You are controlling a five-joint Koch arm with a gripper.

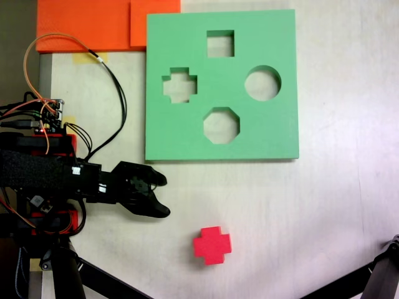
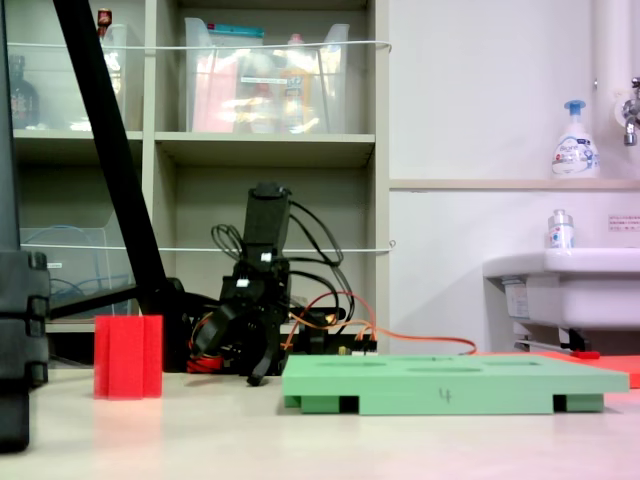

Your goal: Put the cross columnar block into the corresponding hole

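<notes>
The cross columnar block (image 1: 212, 245) is a small red plus-shaped foam piece standing on the pale table, and it also stands upright at the left (image 2: 127, 357). My gripper (image 1: 163, 195) is open with nothing between its jaws, up and to the left of the block and apart from it. From the side, the gripper (image 2: 230, 365) hangs low over the table beside the green board (image 2: 450, 380). The corresponding hole (image 1: 179, 85) is the plus-shaped cutout on the left side of the green board (image 1: 274, 131).
The board also has a square cutout (image 1: 220, 43), a round one (image 1: 262, 83) and an octagonal one (image 1: 221, 125). Orange foam sheets (image 1: 87, 25) lie at the top left. Wires (image 1: 112, 81) loop from the arm's base. A black tripod leg (image 1: 106, 280) crosses the bottom left.
</notes>
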